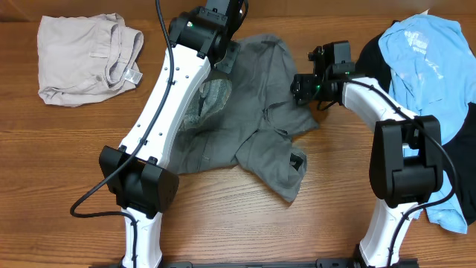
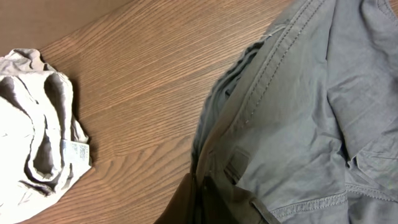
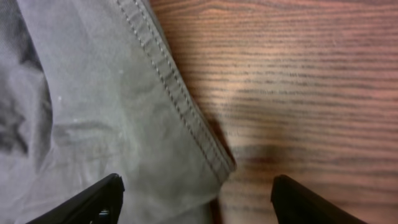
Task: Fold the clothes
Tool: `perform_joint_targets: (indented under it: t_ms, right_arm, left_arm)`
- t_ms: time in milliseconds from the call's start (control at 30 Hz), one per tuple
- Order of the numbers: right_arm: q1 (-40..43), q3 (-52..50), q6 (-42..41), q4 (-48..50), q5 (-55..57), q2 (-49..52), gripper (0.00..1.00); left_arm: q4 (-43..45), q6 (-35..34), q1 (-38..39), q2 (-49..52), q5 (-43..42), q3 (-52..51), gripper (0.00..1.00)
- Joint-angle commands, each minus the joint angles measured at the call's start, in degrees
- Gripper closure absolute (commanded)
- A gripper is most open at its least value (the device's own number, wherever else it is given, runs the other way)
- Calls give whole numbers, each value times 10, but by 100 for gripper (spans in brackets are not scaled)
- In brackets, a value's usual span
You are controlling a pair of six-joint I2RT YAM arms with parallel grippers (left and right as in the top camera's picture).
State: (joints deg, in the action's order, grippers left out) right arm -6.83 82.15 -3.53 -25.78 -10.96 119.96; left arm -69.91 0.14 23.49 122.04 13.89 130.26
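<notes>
Grey-green shorts [image 1: 253, 119] lie crumpled in the middle of the table. My left gripper [image 1: 223, 53] is at their top left edge and is shut on the waistband [image 2: 249, 180], which it pinches at the bottom of the left wrist view. My right gripper [image 1: 303, 88] is open at the shorts' right side. In the right wrist view its two dark fingertips [image 3: 198, 193] straddle a stitched hem corner [image 3: 211, 158] of the shorts that lies on the wood.
A folded beige garment [image 1: 85, 56] lies at the back left and also shows in the left wrist view [image 2: 37, 124]. A pile with a light blue shirt [image 1: 428, 59] over black cloth sits at the right edge.
</notes>
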Motion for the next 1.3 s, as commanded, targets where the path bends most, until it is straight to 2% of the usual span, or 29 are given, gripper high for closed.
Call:
perform_joint_targets:
  t_ms: [0,67,433,533,633,867,1133,1267]
  right_arm:
    - [1,-14,5,24,-5,0,26]
    - [1,-15,5,38,-28,5,31]
    - [1,-15,-12,71,-63,43,42]
    - [1,-15,-12,71,-63,43,59]
    - [1,-14,-25,66,-63,42,94]
    - [9,35,-24,-25,-65,-5,96]
    - [41,159,-24,-180,-65,-169,96]
    - [58,229,-24,-254,-43,-235,96]
  left_arm:
    - [1,7,-3,-3,-4,8,96]
    - [0,7,-3,-3,-4,8,96]
    - [1,7,-3,-3,-4,8,96]
    - [1,7,-3,-3,-4,8,96]
    - [3,7,-6,-3,3,8,96]
    - [0,7,-37,-7,0,40,96]
    - [-54,8,-73,-52,0,136,96]
    - [-68,13,-85,-93,1,149,96]
